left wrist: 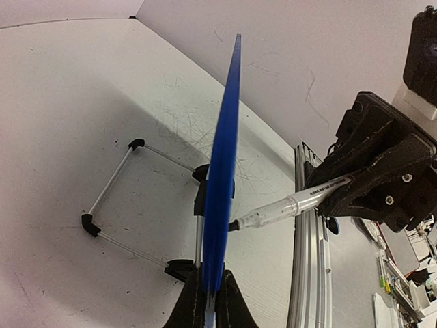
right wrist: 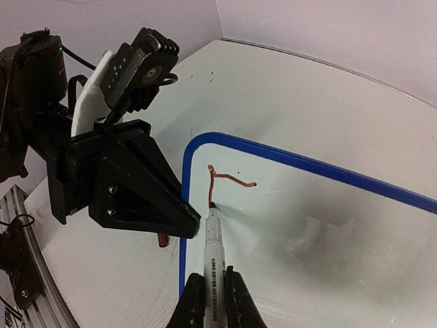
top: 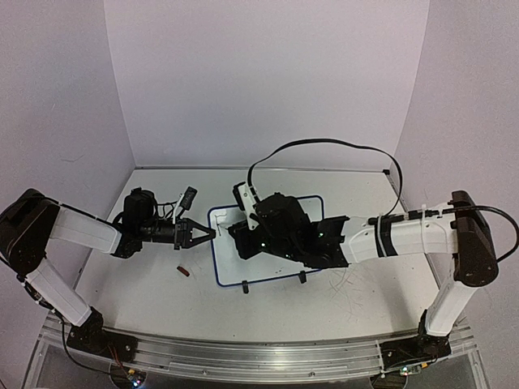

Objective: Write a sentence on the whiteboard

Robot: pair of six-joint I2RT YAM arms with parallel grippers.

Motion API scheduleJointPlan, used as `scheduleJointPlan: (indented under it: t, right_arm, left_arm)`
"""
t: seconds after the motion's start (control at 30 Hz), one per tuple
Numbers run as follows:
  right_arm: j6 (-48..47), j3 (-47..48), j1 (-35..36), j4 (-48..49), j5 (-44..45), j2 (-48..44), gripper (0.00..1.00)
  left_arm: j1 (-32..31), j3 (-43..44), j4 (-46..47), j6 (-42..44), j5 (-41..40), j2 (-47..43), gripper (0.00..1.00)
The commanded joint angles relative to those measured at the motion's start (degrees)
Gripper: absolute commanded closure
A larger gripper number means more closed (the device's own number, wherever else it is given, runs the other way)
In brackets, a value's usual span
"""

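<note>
A red cap [top: 183,271] lies on the table [top: 146,304], just near-left of the whiteboard [top: 235,266] at mid-table. The left gripper [top: 209,233] is clamped on the board's left edge. The right gripper [right wrist: 210,295] grips a marker [right wrist: 212,239], its tip touching the board near the far-left corner, at the foot of one of two reddish strokes [right wrist: 229,179].

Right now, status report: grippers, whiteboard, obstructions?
Left gripper shut on whiteboard rim. Right gripper shut on marker, tip on board. Two strokes written. Nothing in the way.
</note>
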Motion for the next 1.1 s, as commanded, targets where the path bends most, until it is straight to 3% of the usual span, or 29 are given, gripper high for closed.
scheduleJointPlan:
  t: [0.0,0.77,1.07]
  right_arm:
    - [0.66,1.41,-0.21,-0.26,2.8,-0.07,1.0]
    - [2.42,-2.2,-0.32,-1.88,8.16,-3.67,1.0]
    - [1.84,-1.44,-0.38,-1.44,6.15,-3.17,1.0]
  left_arm:
    - [-0.04,0.38,1.8,0.38,1.08,-1.94,1.0]
    - [-0.04,0.29,1.66,0.47,1.17,-1.97,1.0]
    - [-0.07,0.3,1.58,0.5,1.21,-1.98,1.0]
